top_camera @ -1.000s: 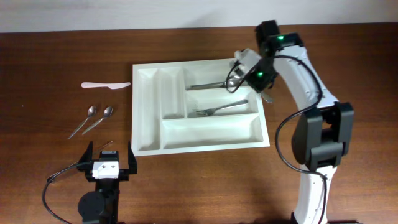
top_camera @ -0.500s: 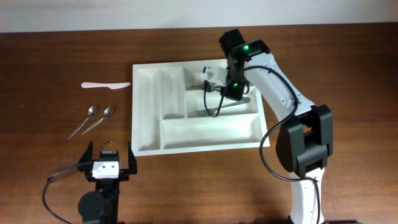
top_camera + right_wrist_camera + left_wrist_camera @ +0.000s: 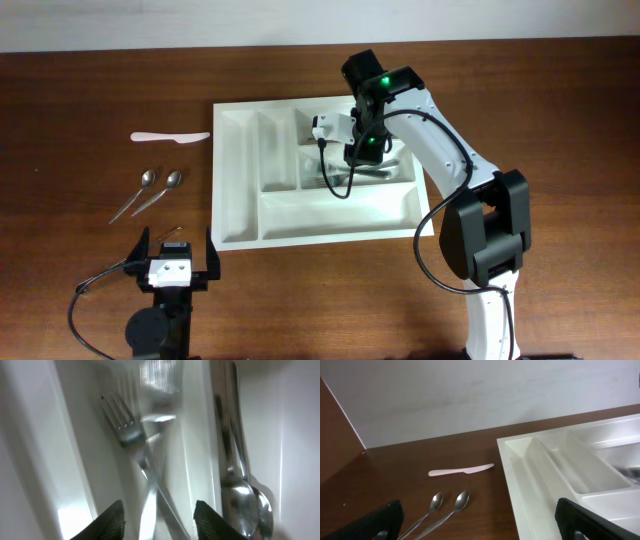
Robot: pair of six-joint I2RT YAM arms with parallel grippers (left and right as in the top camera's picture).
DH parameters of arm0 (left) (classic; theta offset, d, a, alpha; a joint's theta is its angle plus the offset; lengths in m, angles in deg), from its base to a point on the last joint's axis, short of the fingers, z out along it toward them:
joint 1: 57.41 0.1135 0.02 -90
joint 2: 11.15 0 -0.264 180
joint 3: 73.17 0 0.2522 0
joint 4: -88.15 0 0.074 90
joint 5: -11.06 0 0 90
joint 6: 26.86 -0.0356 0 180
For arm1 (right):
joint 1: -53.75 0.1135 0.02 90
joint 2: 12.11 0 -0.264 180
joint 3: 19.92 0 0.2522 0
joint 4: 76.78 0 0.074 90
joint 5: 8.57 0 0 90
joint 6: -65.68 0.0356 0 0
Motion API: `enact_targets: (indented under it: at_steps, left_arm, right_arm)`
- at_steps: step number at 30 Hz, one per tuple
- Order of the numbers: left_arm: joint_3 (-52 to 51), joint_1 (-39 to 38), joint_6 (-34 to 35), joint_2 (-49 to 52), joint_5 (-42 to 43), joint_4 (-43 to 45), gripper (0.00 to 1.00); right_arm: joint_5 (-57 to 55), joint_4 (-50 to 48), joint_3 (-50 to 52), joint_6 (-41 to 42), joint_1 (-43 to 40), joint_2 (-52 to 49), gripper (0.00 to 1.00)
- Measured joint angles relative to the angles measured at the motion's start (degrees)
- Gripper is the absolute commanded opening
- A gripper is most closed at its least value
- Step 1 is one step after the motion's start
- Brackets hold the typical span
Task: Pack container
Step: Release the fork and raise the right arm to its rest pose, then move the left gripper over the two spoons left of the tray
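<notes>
Right arm [image 3: 440, 150] shifted over container [image 3: 236, 190]; spoons [image 3: 174, 179] outside.

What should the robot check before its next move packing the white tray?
1. Right hand open: ok, fingers apart.
2. Forks inside the tray: ok, they lie in one compartment, though the picture is blurred.
3. Tray spoons in their own compartment: ok, beside the forks.
4. Left hand open and empty: ok.
5. Everything packed: not ok. Two spoons and a white knife lie on the table, outside the tray.
</notes>
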Motion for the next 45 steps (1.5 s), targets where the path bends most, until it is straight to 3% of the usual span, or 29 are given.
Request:
enact_targets:
  at_steps: [5,6,8,13,20,31,36,45]
  left_arm:
    - [0.0,0.0,0.0,0.0,0.0,0.0,0.99]
    - [0.0,0.0,0.0,0.0,0.0,0.0,0.99]
    - [0.0,0.0,0.0,0.0,0.0,0.0,0.99]
    - [0.0,0.0,0.0,0.0,0.0,0.0,0.99]
    - [0.0,0.0,0.0,0.0,0.0,0.0,0.99]
    - [0.0,0.0,0.0,0.0,0.0,0.0,0.99]
    - [0.0,0.0,0.0,0.0,0.0,0.0,0.99]
    - [0.0,0.0,0.0,0.0,0.0,0.0,0.99]
  right_arm:
    - [0.0,-1.1,0.0,0.4,-0.1,0.0,0.47]
    - [-0.1,-2.2,0.0,0.9,-0.1,0.0,0.50]
    - [-0.7,-5.0,0.0,3.9,-0.2,0.0,0.77]
    - [-8.2,-15.8,-0.3,18.2,-1.5,0.0,1.00]
    - [-17.0,-18.3,-4.2,41.2,-11.1,-0.1,0.99]
    - [-19.2,-12.8,-5.6,75.7,-28.5,-0.1,0.99]
    - [-18.5,-12.6,-5.6,81.1,-30.4,-0.1,0.99]
    - [-17.0,-12.5,-5.6,83.1,-30.4,-0.1,0.99]
